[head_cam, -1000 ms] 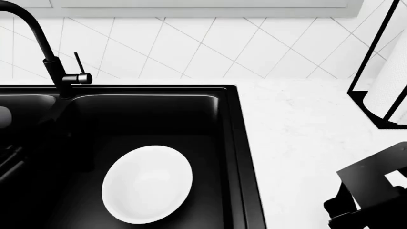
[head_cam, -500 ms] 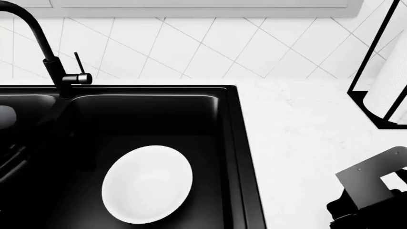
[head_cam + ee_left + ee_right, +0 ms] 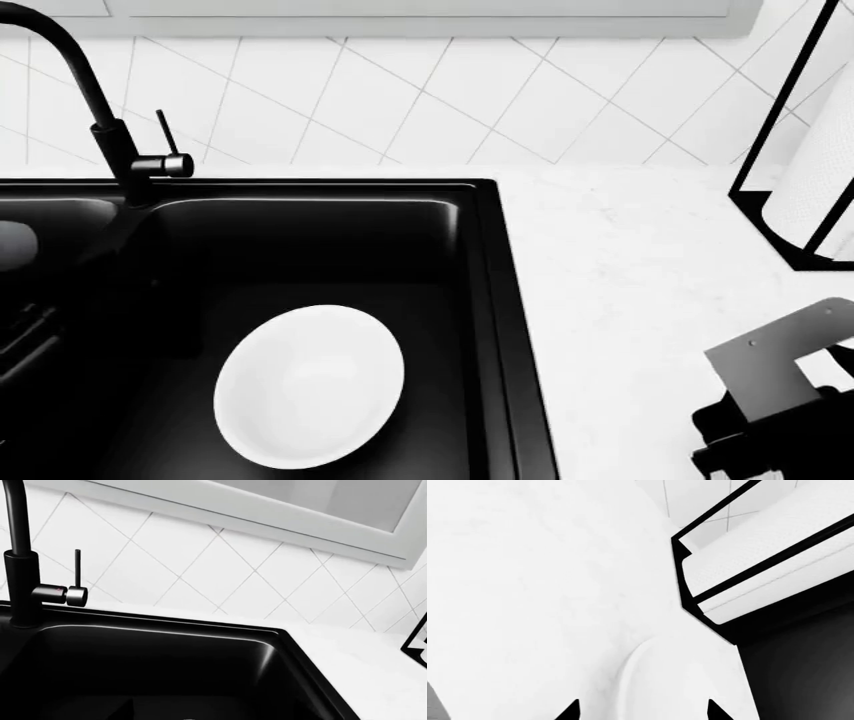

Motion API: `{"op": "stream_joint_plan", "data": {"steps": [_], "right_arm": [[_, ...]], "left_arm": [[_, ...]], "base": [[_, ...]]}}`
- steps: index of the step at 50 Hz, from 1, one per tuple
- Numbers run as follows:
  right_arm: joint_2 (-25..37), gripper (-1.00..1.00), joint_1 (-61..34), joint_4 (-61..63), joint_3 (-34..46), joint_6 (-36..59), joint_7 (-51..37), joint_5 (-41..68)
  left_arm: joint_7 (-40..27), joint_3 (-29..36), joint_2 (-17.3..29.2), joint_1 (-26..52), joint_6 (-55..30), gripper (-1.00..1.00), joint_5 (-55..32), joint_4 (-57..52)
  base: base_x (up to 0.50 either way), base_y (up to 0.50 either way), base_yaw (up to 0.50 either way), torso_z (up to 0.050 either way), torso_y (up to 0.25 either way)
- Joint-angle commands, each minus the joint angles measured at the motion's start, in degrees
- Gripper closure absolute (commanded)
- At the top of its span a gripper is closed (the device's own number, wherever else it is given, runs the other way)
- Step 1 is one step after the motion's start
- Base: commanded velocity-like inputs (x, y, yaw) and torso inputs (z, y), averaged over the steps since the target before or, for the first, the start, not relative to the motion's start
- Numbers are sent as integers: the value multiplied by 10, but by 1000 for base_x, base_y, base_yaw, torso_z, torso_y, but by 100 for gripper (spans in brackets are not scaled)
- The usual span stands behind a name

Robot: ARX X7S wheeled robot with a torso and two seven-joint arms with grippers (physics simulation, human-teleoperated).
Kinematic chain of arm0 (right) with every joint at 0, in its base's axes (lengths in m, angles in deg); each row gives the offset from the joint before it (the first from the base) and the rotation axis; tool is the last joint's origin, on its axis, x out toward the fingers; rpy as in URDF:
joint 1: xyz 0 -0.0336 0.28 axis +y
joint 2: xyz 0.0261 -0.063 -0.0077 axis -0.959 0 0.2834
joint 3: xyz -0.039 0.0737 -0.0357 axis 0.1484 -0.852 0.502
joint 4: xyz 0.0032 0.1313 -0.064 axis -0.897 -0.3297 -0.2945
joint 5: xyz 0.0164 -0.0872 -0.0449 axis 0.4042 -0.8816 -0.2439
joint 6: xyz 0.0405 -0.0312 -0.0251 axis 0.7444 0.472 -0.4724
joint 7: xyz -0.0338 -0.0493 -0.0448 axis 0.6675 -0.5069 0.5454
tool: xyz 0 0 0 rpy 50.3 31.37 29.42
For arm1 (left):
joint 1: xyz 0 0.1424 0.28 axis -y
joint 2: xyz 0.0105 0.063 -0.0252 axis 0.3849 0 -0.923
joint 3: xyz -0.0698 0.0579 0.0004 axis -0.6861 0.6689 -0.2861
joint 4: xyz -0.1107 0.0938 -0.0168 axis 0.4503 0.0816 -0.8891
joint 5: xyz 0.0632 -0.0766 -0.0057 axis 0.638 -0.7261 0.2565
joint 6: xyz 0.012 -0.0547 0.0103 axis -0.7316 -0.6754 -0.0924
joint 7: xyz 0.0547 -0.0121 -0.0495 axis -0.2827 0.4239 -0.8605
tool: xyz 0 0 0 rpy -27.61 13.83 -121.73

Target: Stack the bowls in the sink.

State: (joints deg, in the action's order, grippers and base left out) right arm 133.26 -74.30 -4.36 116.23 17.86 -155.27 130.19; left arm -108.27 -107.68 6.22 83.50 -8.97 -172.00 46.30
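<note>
- Black matte sink (image 3: pixel 501 300) fills the left and middle of my head view, with a gooseneck faucet (image 3: pixel 127 150) at its back rim.
- One white bowl (image 3: pixel 308 386) lies on the floor of the right basin, well clear of both my grippers.
- My right gripper (image 3: pixel 640 712) hangs over the white counter (image 3: pixel 627 300), its two dark fingertips spread apart, a pale curved rim between them.
- Beside it stands a paper-towel roll (image 3: pixel 814 190).
- My left gripper's jaws are barely in view.
</note>
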Motion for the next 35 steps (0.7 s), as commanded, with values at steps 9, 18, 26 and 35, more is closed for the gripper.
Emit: {"op": "stream_joint_plan", "data": {"steps": [9,18,26,35], "right_arm": [[-14,-100,33,-32,19,5,11,-24],[-21,-100,41,-46,25,1,17,-36],[-24,-100,44,-58,27,0,20,-42],[-27,-100,48,-72,29,-1,22,-49]], "left_arm": [[-5,1,5,-1,3,-100,-5,0],[-6,6,5,1,4,-100,-2,1],[-7,12,5,6,5,-100,-1,2],[-6,17,5,8,5,-100,3,4]], "base": [[0,0,0,0,0],[0,0,0,0,0],[0,0,0,0,0],[0,0,0,0,0]]}}
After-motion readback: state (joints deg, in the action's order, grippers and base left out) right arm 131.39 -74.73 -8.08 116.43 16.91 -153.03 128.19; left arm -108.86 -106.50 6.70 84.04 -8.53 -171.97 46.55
